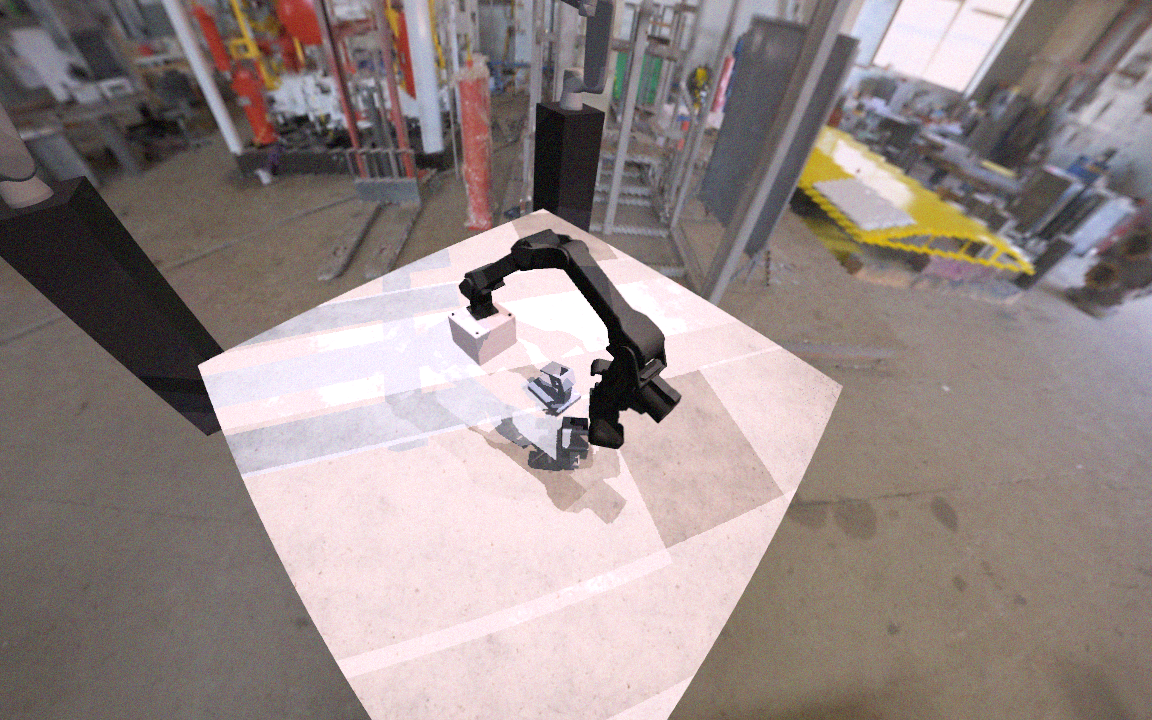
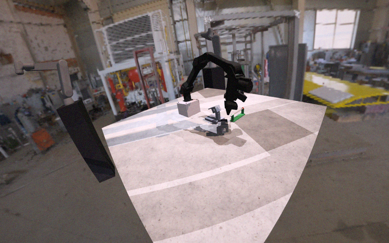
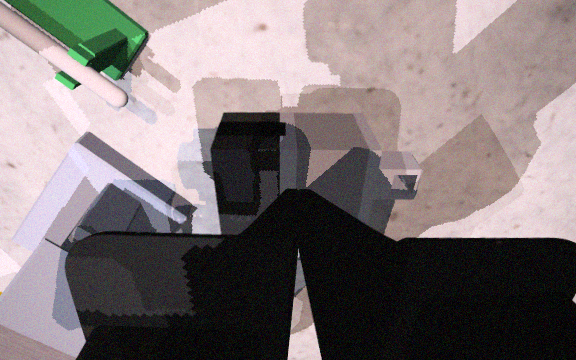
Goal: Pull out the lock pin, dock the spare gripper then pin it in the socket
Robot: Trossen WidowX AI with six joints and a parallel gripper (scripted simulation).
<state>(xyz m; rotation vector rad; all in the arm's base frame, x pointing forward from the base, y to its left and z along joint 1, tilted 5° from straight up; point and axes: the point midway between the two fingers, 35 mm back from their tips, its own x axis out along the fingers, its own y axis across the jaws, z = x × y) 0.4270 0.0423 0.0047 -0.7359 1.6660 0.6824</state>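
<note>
My gripper (image 1: 602,437) (image 2: 228,113) (image 3: 296,201) points down and is shut, with nothing seen between its fingertips. In the wrist view it overlaps the near part of the spare gripper (image 1: 574,433) (image 2: 222,126) (image 3: 248,172), a dark grey blocky piece low at the table. I cannot tell whether they touch. A small hollow square end shows at the spare gripper's right in the wrist view. The grey mount (image 1: 555,392) (image 2: 217,114) (image 3: 50,200) stands beside it, with its angled socket raised. The pale lock pin (image 2: 237,111) (image 3: 85,75) lies across the green rack (image 2: 238,117) (image 3: 83,22), away from the socket.
The arm's pale base box (image 1: 483,341) (image 2: 188,108) stands behind the mount. The arm arches over the table (image 1: 473,555) (image 2: 208,199). Two dark pedestals (image 1: 97,286) (image 1: 567,161) with other arms stand beyond the table's edges. The rack is hidden in the top view.
</note>
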